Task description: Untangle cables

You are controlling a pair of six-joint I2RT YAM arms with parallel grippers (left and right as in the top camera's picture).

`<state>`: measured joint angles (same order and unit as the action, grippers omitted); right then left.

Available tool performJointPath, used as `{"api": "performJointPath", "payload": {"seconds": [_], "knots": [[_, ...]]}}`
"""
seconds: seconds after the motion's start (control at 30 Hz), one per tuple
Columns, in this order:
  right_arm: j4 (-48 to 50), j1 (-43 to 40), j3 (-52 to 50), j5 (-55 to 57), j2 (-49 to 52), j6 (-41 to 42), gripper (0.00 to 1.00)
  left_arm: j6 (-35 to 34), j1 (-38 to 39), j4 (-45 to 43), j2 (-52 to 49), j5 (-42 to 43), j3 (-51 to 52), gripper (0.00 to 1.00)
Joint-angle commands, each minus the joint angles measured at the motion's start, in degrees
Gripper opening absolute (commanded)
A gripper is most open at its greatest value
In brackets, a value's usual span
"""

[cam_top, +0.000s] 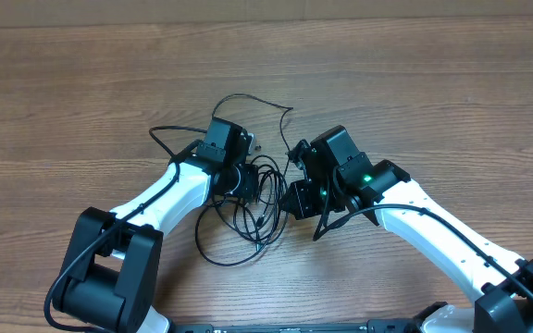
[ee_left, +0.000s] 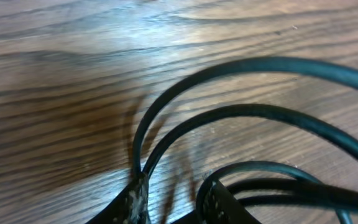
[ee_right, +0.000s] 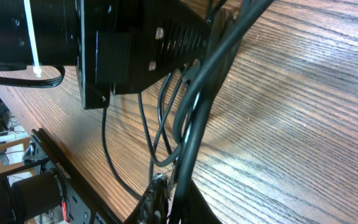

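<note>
The table point(cam_top: 415, 83) is brown wood with long stripes running across it, and light shines off it in spots. In the right wrist view, past the table's edge, there is a black rail point(ee_right: 73, 186) and some dim clutter, too blurry to name.

The cables point(cam_top: 259, 199) lie in a messy black heap in the middle of the table, right between the two arms. One thin loop pokes up toward the far side. Another sticks out to the left. A big loop hangs down toward the near edge.

The left gripper point(cam_top: 248, 180) sits on the left side of the heap. Up close, its two fingers point(ee_left: 132, 202) stand apart, and I can see wood between them. Two cords point(ee_left: 241, 112) curve down and meet at the tip of one finger. More cords bend by the other finger. I can't tell if any cord is pinched there.

The right gripper point(cam_top: 294, 199) sits on the right side of the heap, close to the left one. Its fingers point(ee_right: 154, 199) are pressed together, and a thick black cord point(ee_right: 194, 124) runs straight down into the tips, so it looks pinched. Thinner cords hang beside it. The left arm's black body point(ee_right: 55, 31), with a white zip tie point(ee_right: 31, 37) around it, fills the top of that view.
</note>
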<state>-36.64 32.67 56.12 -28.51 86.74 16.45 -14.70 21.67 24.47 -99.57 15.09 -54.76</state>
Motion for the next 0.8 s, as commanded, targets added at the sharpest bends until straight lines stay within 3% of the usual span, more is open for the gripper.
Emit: {"api": "performJointPath", "payload": {"seconds": [0.0, 0.2, 0.3, 0.47, 0.67, 0.77], "knots": [[0.31, -0.07, -0.46, 0.35, 0.17, -0.44, 0.07, -3.58, 0.09, 0.33, -0.50, -3.67, 0.55, 0.29], [0.42, -0.07, -0.46, 0.63, 0.17, -0.46, 0.08, -3.74, 0.09, -0.57, -0.52, -2.34, 0.55, 0.43], [0.50, -0.07, -0.46, 0.63, 0.17, -0.44, 0.07, -3.76, 0.09, -0.90, -0.50, -1.97, 0.55, 0.31], [0.50, -0.07, -0.46, 0.61, 0.17, -0.44, 0.08, -3.69, 0.09, -1.16, -0.50, -1.97, 0.55, 0.29], [0.46, -0.07, -0.46, 0.61, 0.17, -0.44, 0.07, -3.45, 0.11, -1.14, -0.48, -1.44, 0.55, 0.06], [0.33, -0.07, -0.46, 0.63, 0.17, -0.46, 0.07, -2.05, -0.28, -1.18, 1.57, -1.07, 0.17, 0.04]]}}
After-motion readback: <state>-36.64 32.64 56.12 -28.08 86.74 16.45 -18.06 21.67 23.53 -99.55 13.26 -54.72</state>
